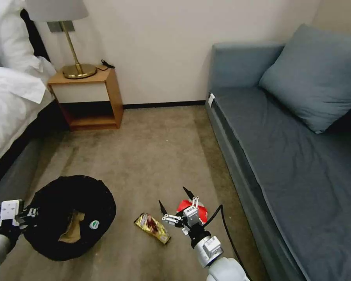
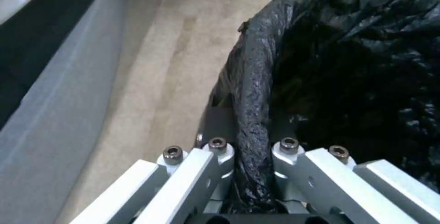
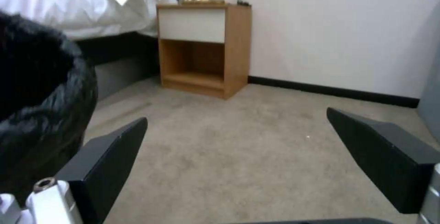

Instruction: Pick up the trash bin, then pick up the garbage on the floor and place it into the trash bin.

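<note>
Trash bin [image 1: 72, 216] rim pinched in left claw [image 2: 250, 169] (bottle and brown wrapper inside). Right claw [image 1: 177, 201], spread wide and empty, hangs over red packet [image 1: 202, 212]; gold wrapper [image 1: 153, 227] beside.

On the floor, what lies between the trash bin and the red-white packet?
In the head view, the gold-red snack wrapper lies on the carpet between the trash bin and the red-white packet. The open right gripper hangs over the stretch near the packet.

Room lighting is looking soft and even, kinda dim and warm. My head view is bending at the edges. The bin liner [image 2: 348, 79] is swallowing detail, and my fingers [image 3: 385, 155] are blurring up close.
</note>
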{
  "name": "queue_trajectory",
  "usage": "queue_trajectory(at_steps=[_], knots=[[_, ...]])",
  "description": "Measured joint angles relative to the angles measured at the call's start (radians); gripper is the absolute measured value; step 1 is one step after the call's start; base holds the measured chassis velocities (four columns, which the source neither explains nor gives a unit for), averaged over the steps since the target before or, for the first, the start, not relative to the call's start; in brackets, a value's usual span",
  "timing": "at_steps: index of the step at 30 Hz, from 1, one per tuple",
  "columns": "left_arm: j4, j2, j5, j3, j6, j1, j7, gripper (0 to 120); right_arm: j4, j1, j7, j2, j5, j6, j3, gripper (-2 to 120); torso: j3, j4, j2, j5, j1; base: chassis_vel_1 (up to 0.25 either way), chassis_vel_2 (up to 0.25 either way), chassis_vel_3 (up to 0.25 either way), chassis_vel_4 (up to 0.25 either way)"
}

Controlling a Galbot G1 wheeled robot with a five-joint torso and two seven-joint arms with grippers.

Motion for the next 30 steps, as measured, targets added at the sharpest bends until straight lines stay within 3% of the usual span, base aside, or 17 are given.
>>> queue_trajectory(at_steps=[5, 7, 8, 9, 10, 14, 24, 30], knots=[[0.012, -0.002, 0.001, 0.012, 0.000, -0.013, -0.002, 5, -0.048, 0.010, -0.024, -0.030, -0.019, -0.085, -0.032, 100, 0.000, 0.0000, 0.000, 0.0003, 0.000, -0.122, 0.146, 0.131, -0.129], [0.015, -0.004, 0.001, 0.017, 0.000, -0.017, -0.001, 5, -0.058, 0.020, -0.042, -0.057, -0.006, -0.169, -0.046, 100, 0.000, -0.0015, 0.000, 0.0018, 0.000, -0.064, 0.065, 0.047, -0.060], [0.016, -0.005, 0.002, 0.018, 0.000, -0.018, -0.001, 5, -0.060, 0.029, -0.050, -0.071, 0.000, -0.209, -0.046, 100, 0.000, -0.0014, 0.000, 0.0018, 0.000, 0.000, 0.000, 0.000, 0.000], [0.019, -0.006, 0.003, 0.020, -0.001, -0.017, -0.002, 5, -0.064, 0.058, -0.075, -0.105, 0.026, -0.311, -0.046, 100, 0.000, -0.0002, 0.000, 0.0000, 0.000, 0.000, 0.000, 0.000, 0.000], [0.019, -0.006, 0.003, 0.020, -0.001, -0.017, -0.002, 5, -0.064, 0.058, -0.075, -0.105, 0.026, -0.311, -0.046, 100, 0.000, -0.0002, 0.000, 0.0000, 0.000, 0.000, 0.000, 0.000, 0.000], [0.031, -0.007, 0.006, 0.023, -0.006, -0.014, -0.001, 5, -0.126, 0.153, -0.150, -0.167, 0.093, -0.446, -0.048, 100, 0.000, 0.0001, 0.000, -0.0003, 0.000, 0.000, 0.000, 0.000, 0.000], [0.040, -0.010, 0.012, 0.036, -0.007, -0.024, 0.000, 5, -0.353, 0.371, -0.247, -0.189, 0.113, -0.482, -0.081, 100, 0.000, 0.0001, 0.000, -0.0004, 0.000, 0.000, 0.000, 0.000, 0.000], [0.040, -0.013, 0.013, 0.032, -0.008, -0.020, 0.001, 5, -0.440, 0.428, -0.307, -0.182, 0.139, -0.509, -0.104, 99, 0.000, 0.0001, 0.000, -0.0005, 0.000, 0.000, 0.000, 0.000, 0.000]])
